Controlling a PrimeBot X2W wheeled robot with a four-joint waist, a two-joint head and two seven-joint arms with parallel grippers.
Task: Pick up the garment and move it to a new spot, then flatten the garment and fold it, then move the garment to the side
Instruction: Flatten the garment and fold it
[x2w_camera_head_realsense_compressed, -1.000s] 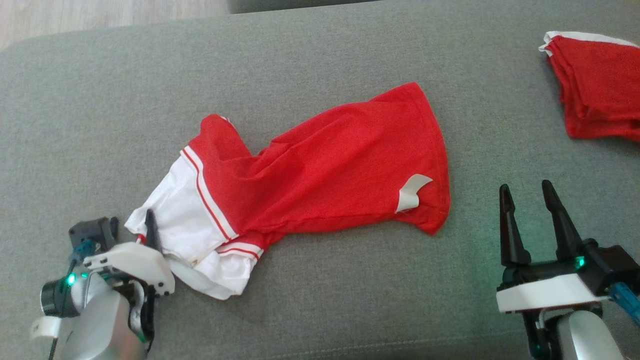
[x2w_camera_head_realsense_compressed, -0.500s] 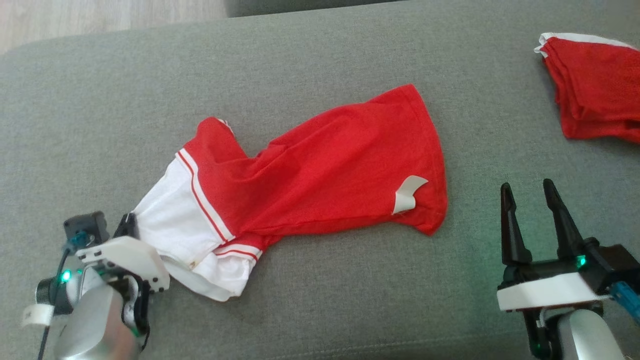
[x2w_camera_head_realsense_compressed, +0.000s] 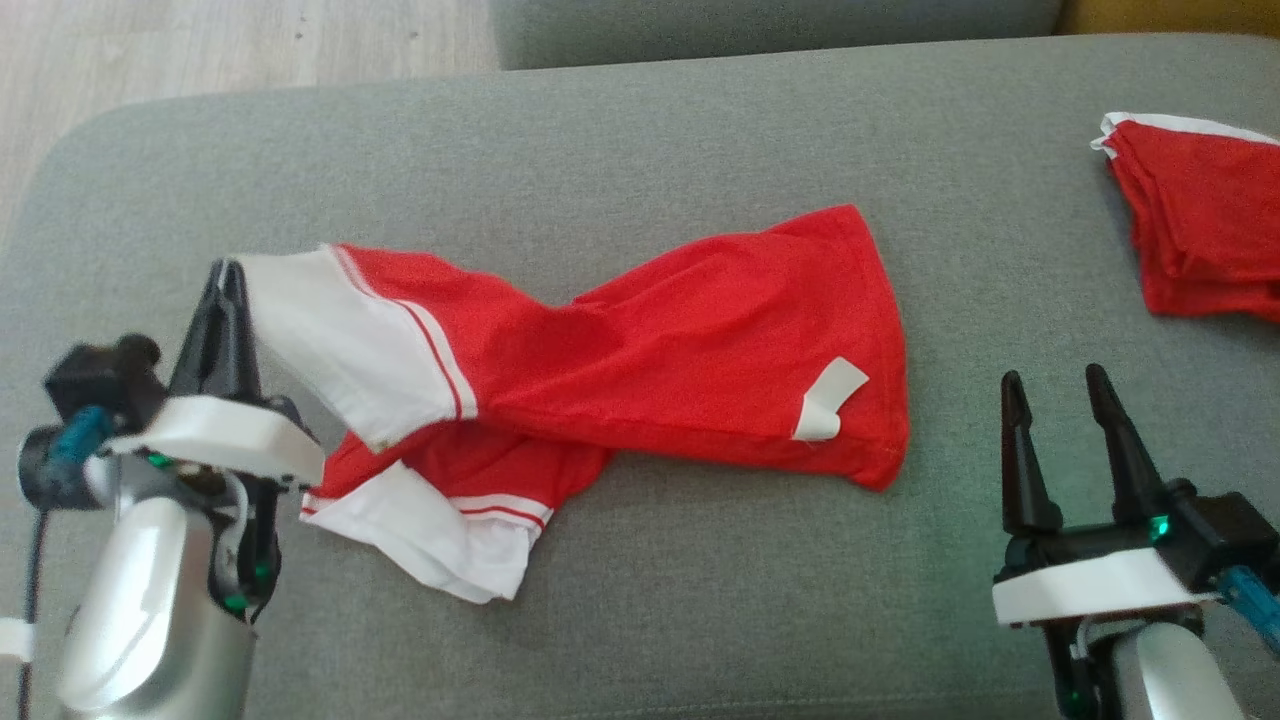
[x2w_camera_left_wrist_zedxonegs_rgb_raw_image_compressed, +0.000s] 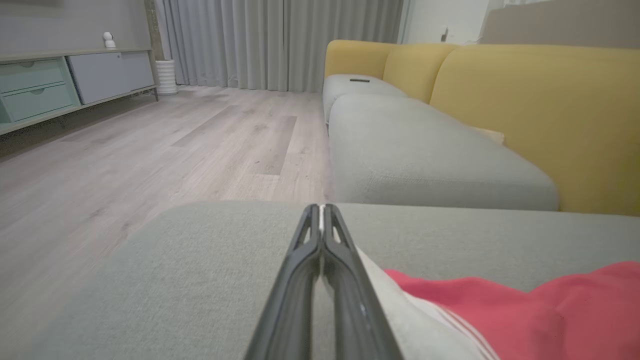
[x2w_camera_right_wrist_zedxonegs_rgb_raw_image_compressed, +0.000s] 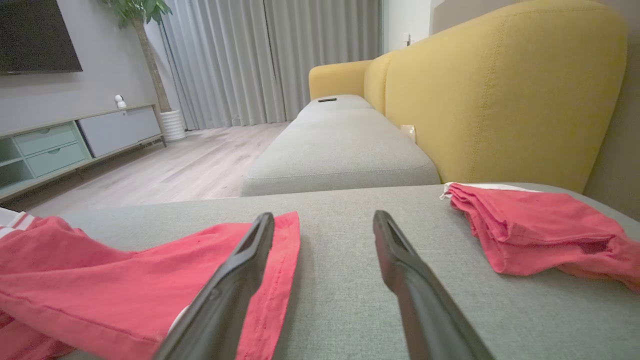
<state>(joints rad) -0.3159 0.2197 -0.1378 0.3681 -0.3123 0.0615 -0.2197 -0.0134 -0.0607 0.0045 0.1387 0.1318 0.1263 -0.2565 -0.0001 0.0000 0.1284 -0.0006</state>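
while the left hand (x2w_camera_head_realsense_compressed: 225, 270) is pressed together on a white sleeve corner of the garment (x2w_camera_head_realsense_compressed: 680, 350), which stretches lengthwise away to its right across the grey cushion (x2w_camera_head_realsense_compressed: 640, 130), the spread, empty right hand (x2w_camera_head_realsense_compressed: 1052, 372) has the garment's other end just to its left.

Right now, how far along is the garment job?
Done: the grasp. The left gripper is shut on the white corner of the garment. In hand: spreading it out; the cloth lies twisted and bunched on the grey cushion. The right gripper is open, holding nothing. Left: flatten, fold, then set it aside, perhaps by the folded red pile.
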